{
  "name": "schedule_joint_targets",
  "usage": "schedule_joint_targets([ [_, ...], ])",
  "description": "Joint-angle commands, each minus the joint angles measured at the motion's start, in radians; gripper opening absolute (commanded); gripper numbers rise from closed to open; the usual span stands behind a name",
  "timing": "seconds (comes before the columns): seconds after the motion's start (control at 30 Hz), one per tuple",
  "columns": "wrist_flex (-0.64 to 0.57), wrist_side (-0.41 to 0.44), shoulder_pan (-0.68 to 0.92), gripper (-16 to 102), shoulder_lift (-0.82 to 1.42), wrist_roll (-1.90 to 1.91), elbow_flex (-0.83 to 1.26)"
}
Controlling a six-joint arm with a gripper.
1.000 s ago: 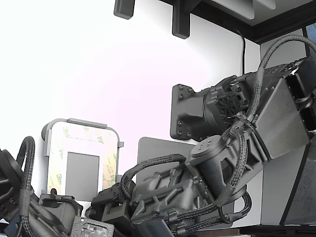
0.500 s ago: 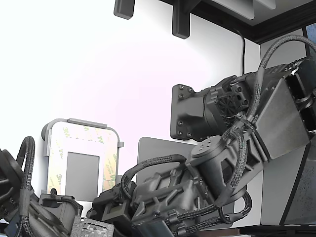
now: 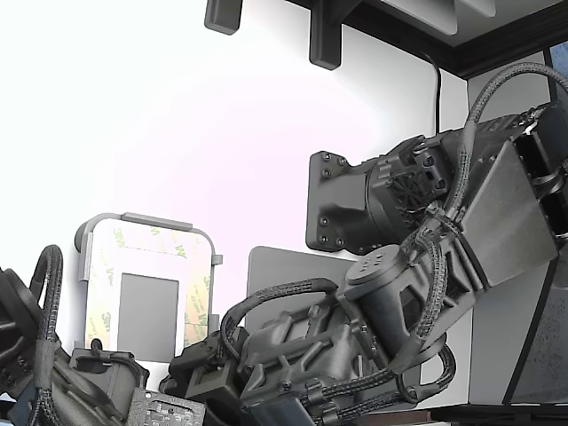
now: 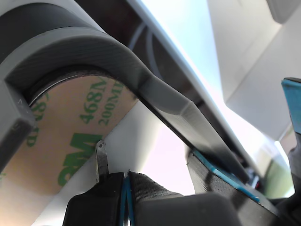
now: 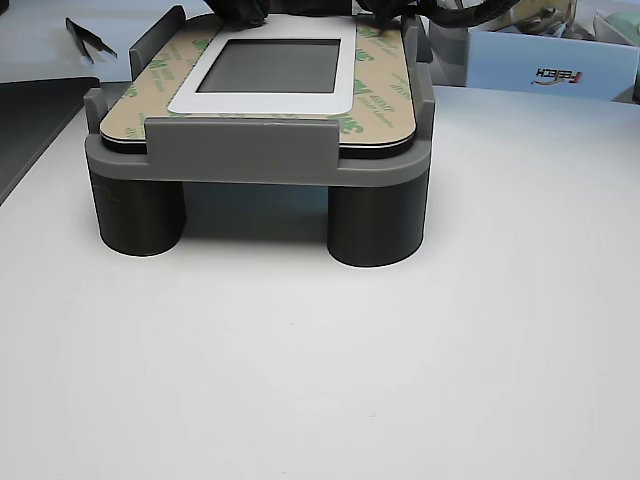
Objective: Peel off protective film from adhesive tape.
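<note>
The protective film [image 5: 376, 88] is a cream liner with green 3M logos. It covers the adhesive tape strips framing a small grey rectangle [image 5: 272, 65] on a white plate. The plate lies in a grey holder [image 5: 255, 150]. In the exterior view the film [image 3: 197, 297] shows behind the arm. In the wrist view the film [image 4: 70, 136] fills the near field under the holder rim [image 4: 122, 61]. My gripper [image 4: 124, 182] has its jaws pressed together, and a thin metal tip [image 4: 101, 157] stands at the film's inner edge. I cannot tell whether any film is pinched.
The holder stands on two dark round legs [image 5: 375, 225] on a white table. Black tweezers [image 5: 90, 38] lie at the far left of the other view, beside a dark mat [image 5: 30, 115]. A white box [image 5: 545, 68] stands at the far right.
The arm's forearm and wrist have shifted slightly in the exterior view, with the cable loop a little further right. The plate and film have not moved.
</note>
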Motion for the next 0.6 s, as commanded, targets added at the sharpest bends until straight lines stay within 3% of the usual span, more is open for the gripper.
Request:
schedule_joint_targets([
  [0.0, -0.002, 0.003, -0.008, -10, 0.018, -0.011, -0.037],
  [0.57, -0.028, 0.0, -0.012, -10, 0.034, -0.011, 0.003],
])
